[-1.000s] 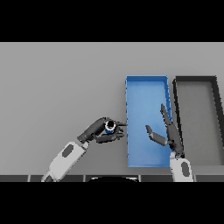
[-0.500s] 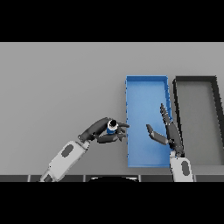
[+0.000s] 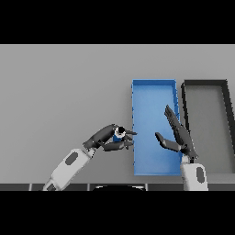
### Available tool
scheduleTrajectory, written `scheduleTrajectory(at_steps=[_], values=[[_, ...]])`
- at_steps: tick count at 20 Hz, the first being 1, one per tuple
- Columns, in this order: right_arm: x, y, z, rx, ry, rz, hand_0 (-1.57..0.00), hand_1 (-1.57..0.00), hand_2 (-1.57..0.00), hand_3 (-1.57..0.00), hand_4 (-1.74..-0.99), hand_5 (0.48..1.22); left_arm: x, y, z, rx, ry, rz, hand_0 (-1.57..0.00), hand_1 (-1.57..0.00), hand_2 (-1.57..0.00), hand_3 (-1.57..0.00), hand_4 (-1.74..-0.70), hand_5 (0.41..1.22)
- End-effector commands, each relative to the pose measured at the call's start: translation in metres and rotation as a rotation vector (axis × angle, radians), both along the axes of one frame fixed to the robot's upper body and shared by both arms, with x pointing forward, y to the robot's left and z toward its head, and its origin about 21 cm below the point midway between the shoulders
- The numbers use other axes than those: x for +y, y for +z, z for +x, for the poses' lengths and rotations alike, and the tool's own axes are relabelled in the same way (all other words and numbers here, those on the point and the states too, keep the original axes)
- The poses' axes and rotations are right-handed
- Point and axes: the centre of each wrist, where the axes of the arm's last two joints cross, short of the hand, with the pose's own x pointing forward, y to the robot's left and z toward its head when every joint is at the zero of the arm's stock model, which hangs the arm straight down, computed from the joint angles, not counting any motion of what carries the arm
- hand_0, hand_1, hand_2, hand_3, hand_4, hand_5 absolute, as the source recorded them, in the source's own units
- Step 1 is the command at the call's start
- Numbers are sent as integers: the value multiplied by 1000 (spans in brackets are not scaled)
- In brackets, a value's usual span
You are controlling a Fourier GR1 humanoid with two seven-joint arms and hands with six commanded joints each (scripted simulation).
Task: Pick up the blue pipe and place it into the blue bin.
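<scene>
Left hand: the left hand (image 3: 106, 137) has its fingers and thumb curled round the pipe (image 3: 119, 133), just beside the left wall of the blue bin (image 3: 153, 83), fingertips reaching to that wall.
Why held so: the grip looks like a side grasp, thumb below and fingers above, so the pipe can be carried across the wall and let go inside (my reading, not something shown).
Pipe: small, blue with a pale end, mostly hidden in the fingers; it sits near the bin's lower left part and is not yet over the floor. Whether it is lifted clear of the table (image 3: 59, 92) I cannot tell.
Right hand: the right hand (image 3: 176, 135) is over the right side of the blue bin, fingers straight and spread, thumb out to the left, grasping nothing.
Why placed so: it seems to be turning in toward the carrying hand, and it hangs over part of the drop zone.
Blue bin: long, open tray; the floor that shows is bare.
Dark bin: the dark bin (image 3: 205, 82) lies just beside the blue one on its right; grey floor, nothing seen in it.
Stage: pipe in hand, placing not yet done.
</scene>
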Motion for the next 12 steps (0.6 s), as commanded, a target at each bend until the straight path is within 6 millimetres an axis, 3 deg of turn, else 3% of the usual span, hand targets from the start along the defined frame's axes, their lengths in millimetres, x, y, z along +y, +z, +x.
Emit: scheduleTrajectory(at_steps=[1, 4, 7, 12], values=[[-2, 9, 1, 7, 41, 8, 1, 1, 1, 1, -1203, 573, 0, 1, 0, -12, 0, -2, -1571, -1571, -1571, -1440, -1731, 1221], [-4, 45, 4, -18, 214, -22, 1, 1, 1, 1, -1250, 532, 7, -1, 2, -17, 7, 5, -1571, -1571, -1571, -1440, -1731, 1221], [14, 80, 8, -75, 361, -84, 1, 1, 1, 1, -1286, 520, 3, 3, 5, -11, 7, 7, -1571, -1571, -1571, -1439, -1731, 1221], [41, 112, 15, -97, 542, -157, 1, 1, 1, 1, -1295, 522, -1, -3, 5, -13, 11, 35, -1571, -1571, -1571, -1436, -1732, 1221]])
